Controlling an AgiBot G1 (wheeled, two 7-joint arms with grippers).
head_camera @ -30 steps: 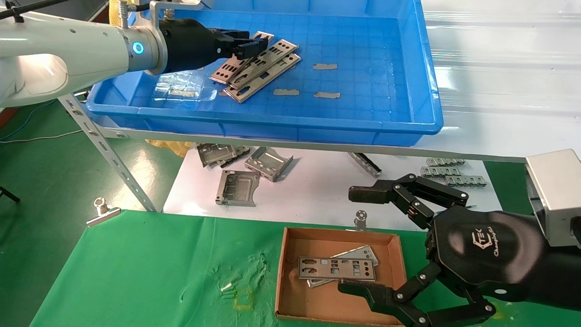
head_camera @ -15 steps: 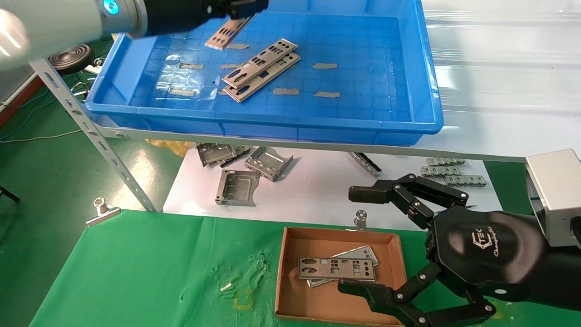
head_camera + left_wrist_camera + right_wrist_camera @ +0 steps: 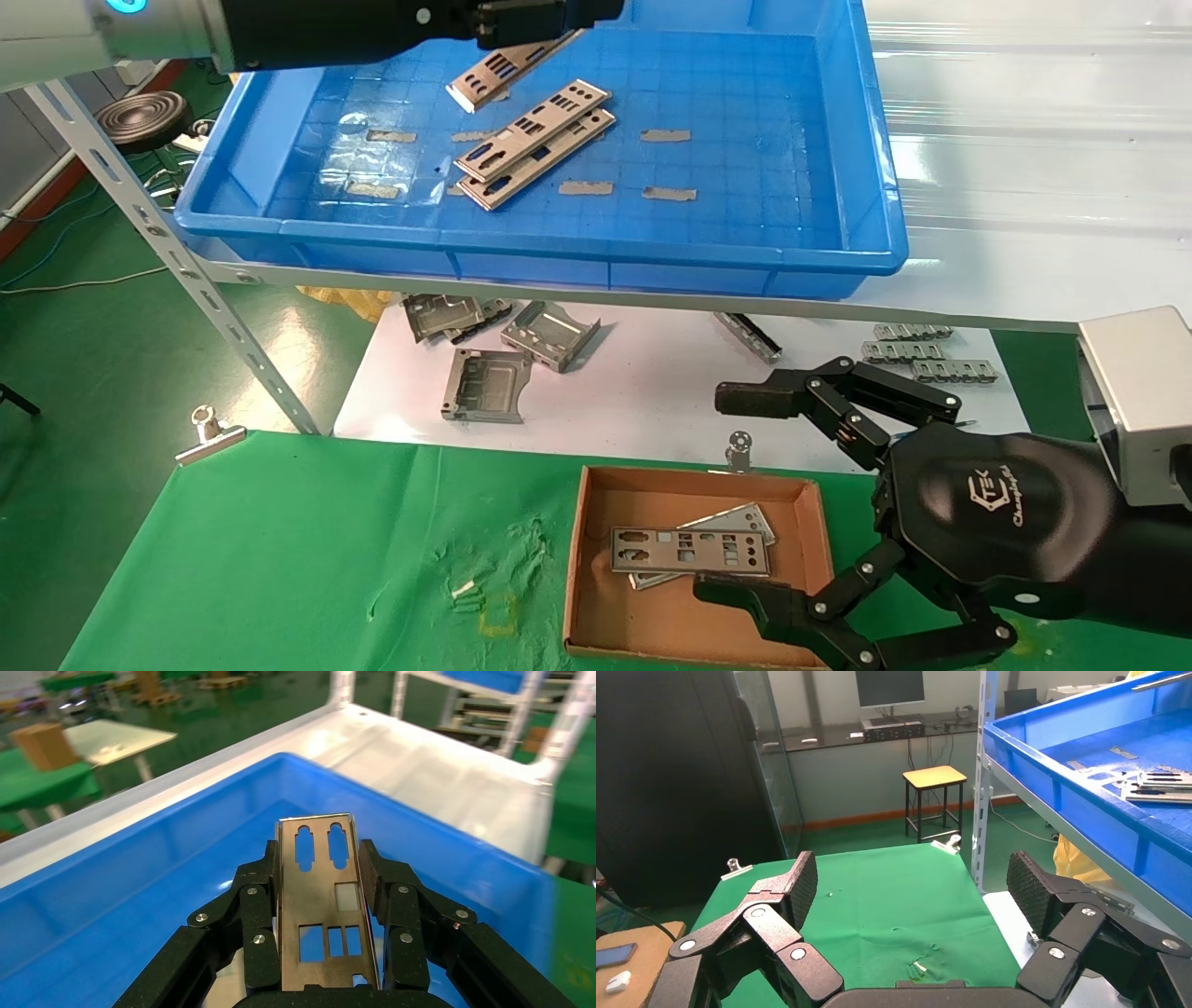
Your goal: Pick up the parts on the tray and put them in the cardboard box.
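My left gripper (image 3: 549, 19) is shut on one grey punched plate (image 3: 494, 73) and holds it in the air above the back of the blue tray (image 3: 652, 270); in the left wrist view the plate (image 3: 323, 903) stands between the jaws of the left gripper (image 3: 320, 860). Two more plates (image 3: 535, 140) lie stacked on the tray floor. The cardboard box (image 3: 596, 596) sits on the green cloth and holds two plates (image 3: 691, 550). My right gripper (image 3: 736, 494) is open and empty, hovering at the box's right side.
Folded metal brackets (image 3: 489, 384) and toothed strips (image 3: 931, 359) lie on the white sheet under the tray shelf. A slanted metal strut (image 3: 186, 270) runs at the left. Binder clips (image 3: 212, 433) pin the green cloth. Grey tape pieces (image 3: 667, 135) dot the tray floor.
My left gripper has lifted one plate off the tray's stack and carried it up and to the right. The right arm has not moved.
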